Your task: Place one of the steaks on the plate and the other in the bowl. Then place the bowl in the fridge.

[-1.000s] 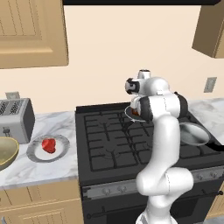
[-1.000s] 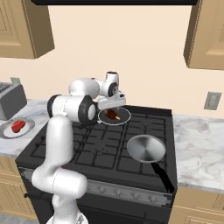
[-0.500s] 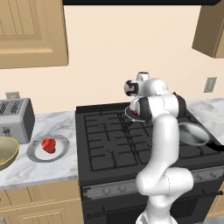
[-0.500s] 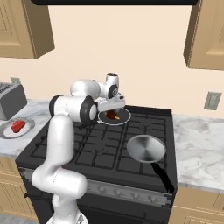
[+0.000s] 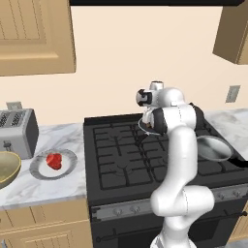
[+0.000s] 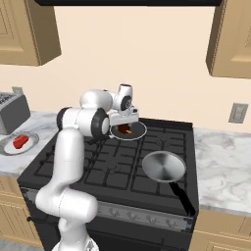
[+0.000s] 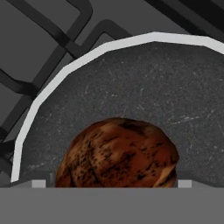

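A black gas stove [image 6: 122,162] sits between marble counters [image 5: 53,181] under tan cabinets. Two steaks: a bright red steak [image 5: 54,161] on the ribbed silvery plate [image 5: 39,170] at left, a dark reddish-brown steak [image 7: 117,154] in the rear grey frying pan [image 7: 131,92], long axis across the hand view. Two pans; the olive-gold bowl [image 5: 7,168] sits at far left. The two-finger gripper [image 6: 124,126] hangs spread wide over the brown steak, grasping nothing.

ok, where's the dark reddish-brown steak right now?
The dark reddish-brown steak lies in the round grey frying pan at the stove's back, directly under the open gripper.
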Tool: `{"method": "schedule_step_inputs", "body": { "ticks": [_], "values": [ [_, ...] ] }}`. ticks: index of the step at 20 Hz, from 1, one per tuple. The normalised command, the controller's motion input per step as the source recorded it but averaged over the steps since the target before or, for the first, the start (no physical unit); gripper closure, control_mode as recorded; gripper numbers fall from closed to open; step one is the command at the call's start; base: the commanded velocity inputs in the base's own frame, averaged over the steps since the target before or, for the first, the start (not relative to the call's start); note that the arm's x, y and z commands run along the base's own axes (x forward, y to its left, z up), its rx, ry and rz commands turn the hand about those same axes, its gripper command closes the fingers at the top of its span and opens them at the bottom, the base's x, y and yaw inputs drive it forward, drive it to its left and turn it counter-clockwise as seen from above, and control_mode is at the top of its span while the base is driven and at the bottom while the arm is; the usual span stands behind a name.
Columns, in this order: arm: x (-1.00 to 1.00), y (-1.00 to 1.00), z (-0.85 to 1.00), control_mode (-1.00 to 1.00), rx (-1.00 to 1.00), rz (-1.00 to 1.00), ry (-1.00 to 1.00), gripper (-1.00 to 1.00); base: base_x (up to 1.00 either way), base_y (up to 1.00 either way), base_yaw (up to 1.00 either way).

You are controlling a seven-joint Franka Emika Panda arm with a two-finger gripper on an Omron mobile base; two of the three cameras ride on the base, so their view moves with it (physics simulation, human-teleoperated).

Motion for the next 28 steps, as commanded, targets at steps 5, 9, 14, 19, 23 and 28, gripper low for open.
{"method": "schedule_step_inputs", "body": {
  "ticks": [5, 9, 14, 19, 23, 28],
  "values": [
    [0.0, 0.03, -0.25, -1.0, 0.02, 0.0, 0.02, 1.0, 0.0, 0.0, 0.0],
    [0.0, 0.06, -0.02, -1.0, 0.0, 0.0, 0.0, 1.0, 0.0, 0.0, 0.0],
    [-0.34, 0.21, 0.38, -1.0, 0.0, 0.0, -0.05, 1.0, 0.0, 0.0, 0.0],
    [-0.96, 0.41, 0.85, -1.0, 0.0, 0.0, -0.15, 1.0, 0.0, 0.0, 0.0],
    [-1.0, 0.33, 0.68, -1.0, 0.0, 0.0, -0.18, 1.0, 0.0, 0.0, 0.0],
    [-1.0, 0.25, 0.68, -1.0, 0.0, 0.0, -0.16, 1.0, 0.0, 0.0, 0.0]
  ]
}}
